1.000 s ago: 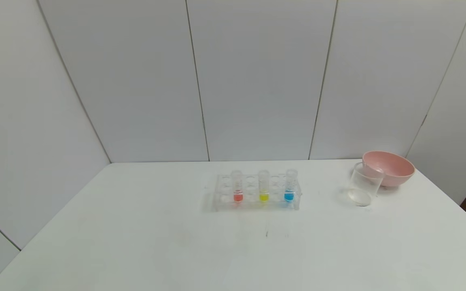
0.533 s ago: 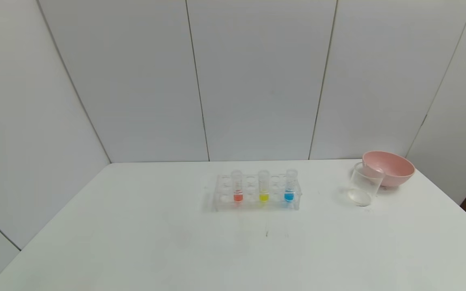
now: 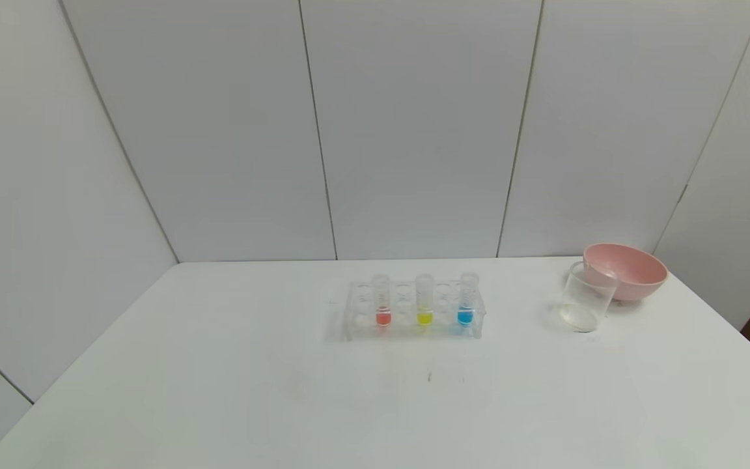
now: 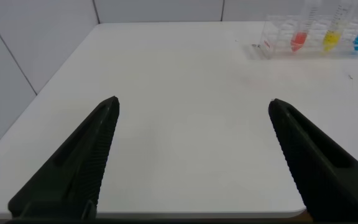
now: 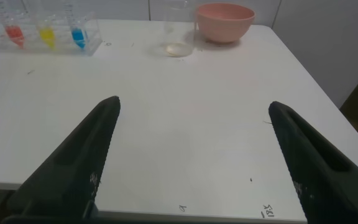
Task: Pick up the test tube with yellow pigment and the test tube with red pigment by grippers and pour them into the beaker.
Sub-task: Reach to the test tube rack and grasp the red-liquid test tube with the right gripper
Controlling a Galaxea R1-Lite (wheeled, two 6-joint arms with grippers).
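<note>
Yellow-pigment test tube (image 3: 424, 303) and red-pigment test tube (image 3: 383, 303) stand upright in clear rack (image 3: 414, 329), mid-table; beaker (image 3: 584, 298) well right, beside pink bowl (image 3: 629, 270). Left gripper (image 4: 191, 109), right gripper (image 5: 191, 109) both spread wide, empty, at near table edge. Pick-up not begun; next move likely calls for reach to rack.

Rack: you see a clear tube rack (image 3: 414, 326) standing mid-counter.
Blue tube: blue-liquid tube (image 3: 467, 301) upright at the rack's right end.
Bowl: your pink bowl (image 3: 625, 270) sits far right.
Counter: white counter (image 3: 219, 391).
</note>
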